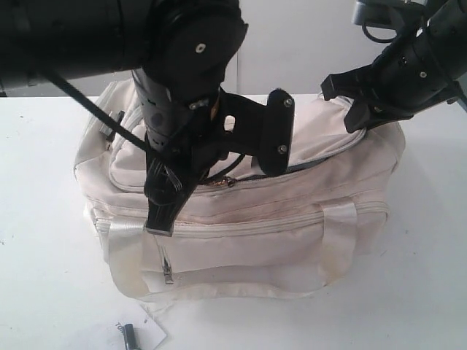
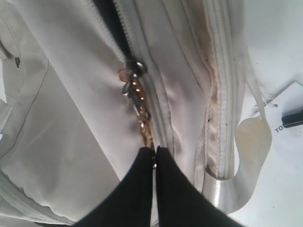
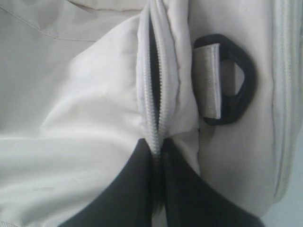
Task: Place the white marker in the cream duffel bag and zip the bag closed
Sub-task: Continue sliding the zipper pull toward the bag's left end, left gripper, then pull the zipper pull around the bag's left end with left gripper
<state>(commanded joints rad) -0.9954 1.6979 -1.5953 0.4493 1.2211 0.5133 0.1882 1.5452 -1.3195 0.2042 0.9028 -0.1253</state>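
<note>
**Condition.** The cream duffel bag [image 1: 292, 211] sits on the counter [image 1: 423, 277]. Its zip [image 1: 321, 163] gapes from mid-length to the right end and shows only dark lining. The white marker is not visible inside. A dark stub [image 1: 129, 335] lies on the paper tag [image 1: 151, 326] in front of the bag and may be the marker's tip, but this cannot be confirmed.

The left pincer [image 2: 155, 152] has its jaws pressed together on the gold zip pull [image 2: 138, 101]. The right pincer [image 3: 157, 145] has its jaws nearly together, pinching the bag's fabric at the zip end, beside the black ring [image 3: 236, 85].

**Hazards.**
1. Empty bag. If the stub is the marker, zipping now seals it out.
2. Pull slips. The grip is on the last links of a thin chain, so a sharp tug would likely strip it from the fingers.
3. Wrong direction. The chain trails toward the shut stretch, and hauling that way would widen the gap. The slider has to travel away from the right pincer first, to let the marker in.
4. Lost anchor. If the right pincer's pinch lets go, the soft bag probably slides or bunches and the slider jams on the curve.
</note>
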